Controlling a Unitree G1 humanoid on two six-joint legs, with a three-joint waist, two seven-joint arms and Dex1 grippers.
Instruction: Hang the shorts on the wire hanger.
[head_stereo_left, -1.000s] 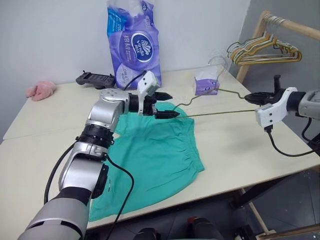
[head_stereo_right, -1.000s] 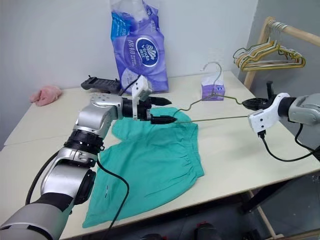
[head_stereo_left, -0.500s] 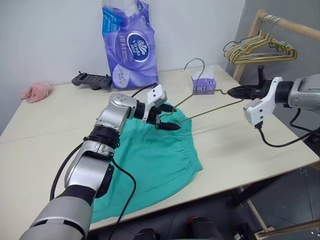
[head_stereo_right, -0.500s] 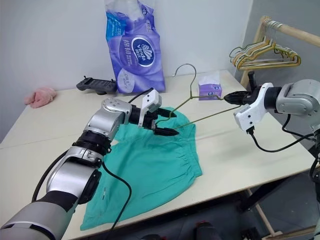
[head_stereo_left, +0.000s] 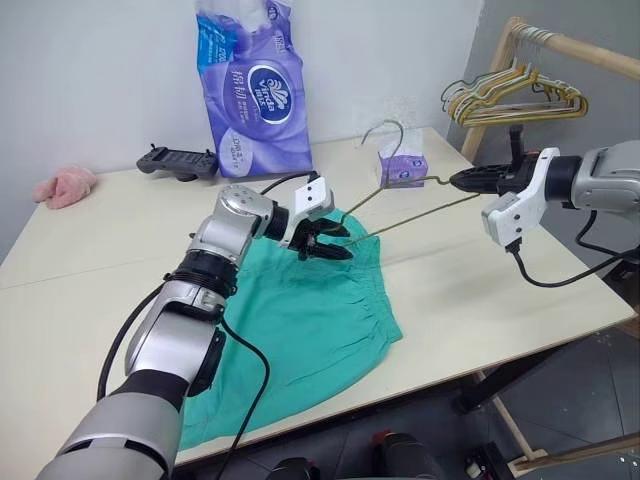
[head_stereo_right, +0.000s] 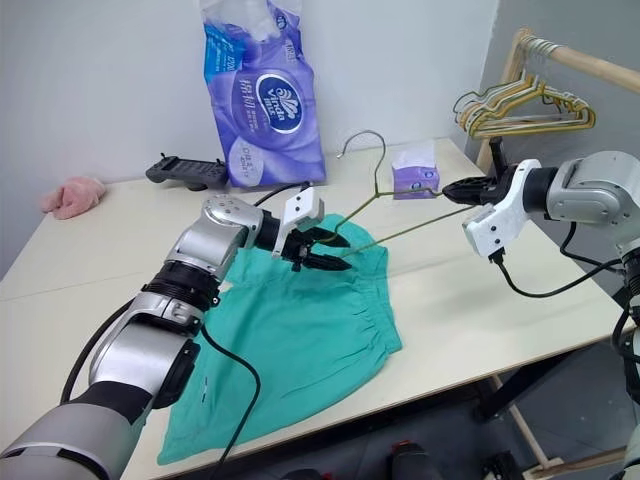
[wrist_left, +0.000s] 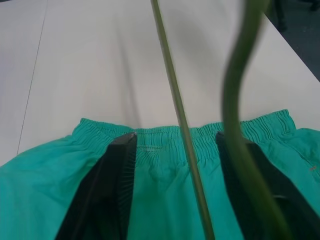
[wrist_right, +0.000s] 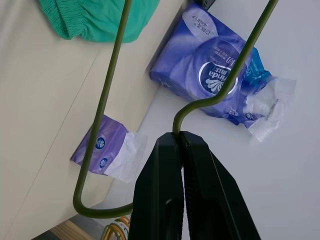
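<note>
The shorts (head_stereo_left: 300, 320) lie flat on the worktop (head_stereo_left: 470, 290), waistband toward the right side. They look soft, light and floppy, so they will sag and fold when lifted. The puffy waistband (wrist_left: 165, 137) looks like the best place to pinch, because it is thicker. The wire hanger (head_stereo_left: 420, 205) is thin and probably springy and a bit slippery. It is held up in the air, slanting down to the shorts. The right pincer (head_stereo_left: 462, 180) is pressed together on one corner of the wire. The left pincer (head_stereo_left: 325, 243) sits over the waistband, its fingers (wrist_left: 112, 180) partly spread with the wire between them, not gripping anything yet.
</note>
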